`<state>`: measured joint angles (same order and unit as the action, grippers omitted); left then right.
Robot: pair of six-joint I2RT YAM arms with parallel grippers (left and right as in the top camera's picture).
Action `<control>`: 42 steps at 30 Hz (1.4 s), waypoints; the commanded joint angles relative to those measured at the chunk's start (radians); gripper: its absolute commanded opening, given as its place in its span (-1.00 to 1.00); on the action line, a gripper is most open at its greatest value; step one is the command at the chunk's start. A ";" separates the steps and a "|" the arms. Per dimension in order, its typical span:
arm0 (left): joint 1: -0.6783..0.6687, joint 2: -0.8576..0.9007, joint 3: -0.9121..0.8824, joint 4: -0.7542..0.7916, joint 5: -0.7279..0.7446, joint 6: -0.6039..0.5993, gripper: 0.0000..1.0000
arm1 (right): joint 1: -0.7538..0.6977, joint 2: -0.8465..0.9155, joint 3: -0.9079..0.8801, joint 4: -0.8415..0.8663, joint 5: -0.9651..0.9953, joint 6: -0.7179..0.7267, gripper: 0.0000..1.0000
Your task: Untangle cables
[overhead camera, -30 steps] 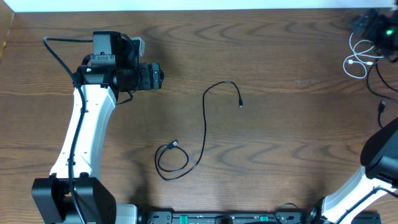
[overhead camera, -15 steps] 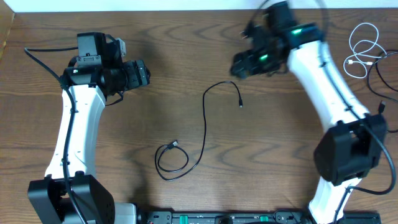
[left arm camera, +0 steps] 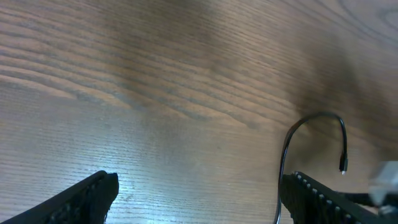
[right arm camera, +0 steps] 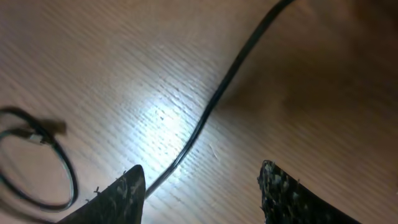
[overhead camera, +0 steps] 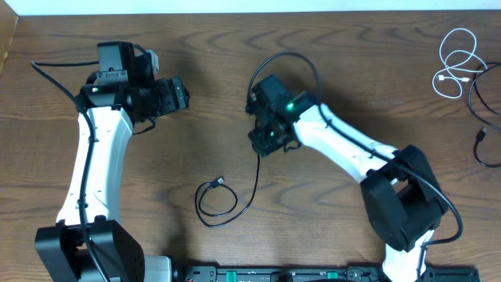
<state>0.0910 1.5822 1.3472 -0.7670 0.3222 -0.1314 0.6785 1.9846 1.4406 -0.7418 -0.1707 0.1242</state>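
A thin black cable [overhead camera: 252, 184] lies mid-table, with a small loop and plug [overhead camera: 215, 202] at its lower end. My right gripper [overhead camera: 264, 142] hovers over its upper stretch and hides the top hook in the overhead view. In the right wrist view the fingers [right arm camera: 202, 193] are open, with the cable [right arm camera: 217, 99] running between them, nearer the left finger, and the loop [right arm camera: 37, 163] at the left. My left gripper [overhead camera: 180, 92] is open and empty at the upper left. Its wrist view [left arm camera: 199, 199] shows the cable's hooked end [left arm camera: 314, 118]. A white cable [overhead camera: 455, 61] and another black cable [overhead camera: 479, 102] lie at the far right.
The right arm [overhead camera: 352, 149] stretches diagonally across the table from the lower right. The left arm [overhead camera: 98, 164] stands along the left side. The table's far edge [overhead camera: 235, 9] runs along the top.
The right arm has swung in from the far right and come down to the left over the black cable. The left gripper shifted slightly left, then held still.
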 commanded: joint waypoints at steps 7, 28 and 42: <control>0.004 -0.002 0.013 -0.011 -0.010 -0.005 0.77 | 0.122 -0.005 -0.051 0.020 0.198 0.058 0.02; 0.004 -0.002 0.012 -0.015 -0.010 -0.005 0.77 | 0.092 0.191 -0.051 0.006 0.268 -0.027 -0.30; 0.004 -0.002 0.011 -0.029 -0.010 -0.004 0.77 | -0.224 0.184 0.175 -0.071 0.192 0.098 -0.98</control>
<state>0.0910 1.5818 1.3472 -0.7902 0.3153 -0.1314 0.5320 2.1368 1.5208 -0.7918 0.0814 0.2764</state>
